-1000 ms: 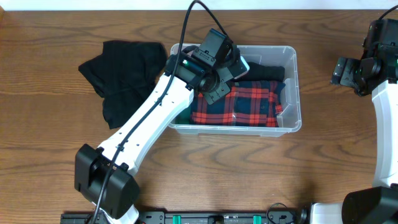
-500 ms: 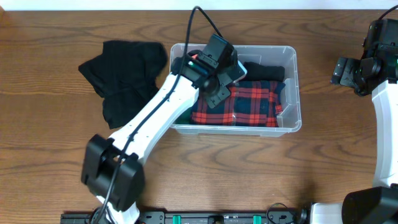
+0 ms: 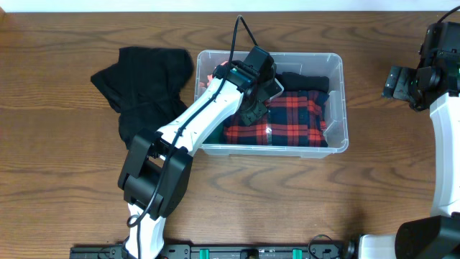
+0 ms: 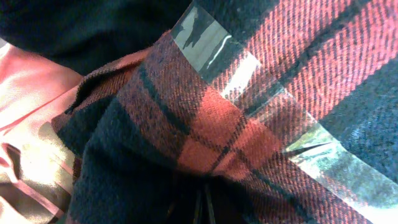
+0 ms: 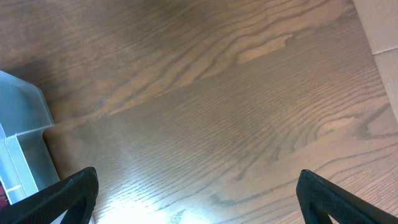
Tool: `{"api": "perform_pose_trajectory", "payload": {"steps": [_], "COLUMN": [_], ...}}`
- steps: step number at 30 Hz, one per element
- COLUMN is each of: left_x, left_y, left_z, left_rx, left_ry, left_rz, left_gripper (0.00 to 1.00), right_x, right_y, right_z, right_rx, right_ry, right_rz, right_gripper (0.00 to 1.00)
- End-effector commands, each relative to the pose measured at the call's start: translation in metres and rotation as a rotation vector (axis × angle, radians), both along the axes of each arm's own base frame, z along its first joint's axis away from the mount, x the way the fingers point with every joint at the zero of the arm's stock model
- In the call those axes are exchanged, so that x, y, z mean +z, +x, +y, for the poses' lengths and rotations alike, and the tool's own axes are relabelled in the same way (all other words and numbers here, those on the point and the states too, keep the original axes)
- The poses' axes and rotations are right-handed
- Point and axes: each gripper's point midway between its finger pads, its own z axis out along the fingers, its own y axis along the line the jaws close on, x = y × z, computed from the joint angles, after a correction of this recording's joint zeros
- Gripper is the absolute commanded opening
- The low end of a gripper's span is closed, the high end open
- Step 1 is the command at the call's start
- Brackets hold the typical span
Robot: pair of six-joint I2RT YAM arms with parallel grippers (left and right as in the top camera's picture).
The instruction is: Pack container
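Inside the clear container (image 3: 273, 149), we find the left gripper (image 3: 253, 115) lowered — jaws together amid woven plaid cloth (image 3: 295, 119); right gripper (image 5: 198, 190) gapes.

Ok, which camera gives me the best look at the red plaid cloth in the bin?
Overhead: the plaid cloth lies almost whole in the container, partly under the left arm. Left wrist gives only a bunched close-up of its weave. Right wrist shows table and a container corner, only a sliver of cloth.
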Motion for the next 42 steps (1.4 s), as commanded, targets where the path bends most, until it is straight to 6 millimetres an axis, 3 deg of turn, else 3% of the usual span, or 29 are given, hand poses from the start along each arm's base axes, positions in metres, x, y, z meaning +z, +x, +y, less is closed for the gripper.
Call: {"api": "perform_pose_trajectory", "payload": {"steps": [1,4,11,16,24,32,42], "left_x": [-0.053,-0.034,0.037,0.059,0.061,0.05,0.013], "left_y": [-0.019,-0.007,0.005,0.007,0.023,0.035,0.023], "left_z": [0.015,0.019,0.015,0.017,0.043,0.074,0.073], "left_rx": [0.008,0.024,0.06,0.085,0.236,0.403,0.394], "left_ry": [0.11,0.129,0.036,0.011,0.052,0.041,0.029], "left_rz": [0.115,0.04,-0.114,-0.161,-0.192,-0.147,-0.046], "left_gripper": [0.06,0.06,0.06,0.06,0.06,0.06,0.06], "right_x": [0.002,0.002,0.002,0.002,0.002,0.002,0.002], "right_y": [-0.003,-0.003,-0.003,-0.003,-0.003,-0.003,-0.003], "right_z": [-0.004,-0.004,-0.004,-0.004,-0.004,-0.004,-0.004], "right_rx": [-0.012,-0.011,-0.011,-0.012,-0.012,-0.012,-0.012], "right_ry": [-0.01,-0.01,-0.01,-0.01,-0.01,-0.01,-0.01], "right_rz": [-0.003,-0.003,-0.003,-0.003,-0.003,-0.003,-0.003], "right_gripper": [0.99,0.99,0.99,0.99,0.99,0.99,0.99]}}
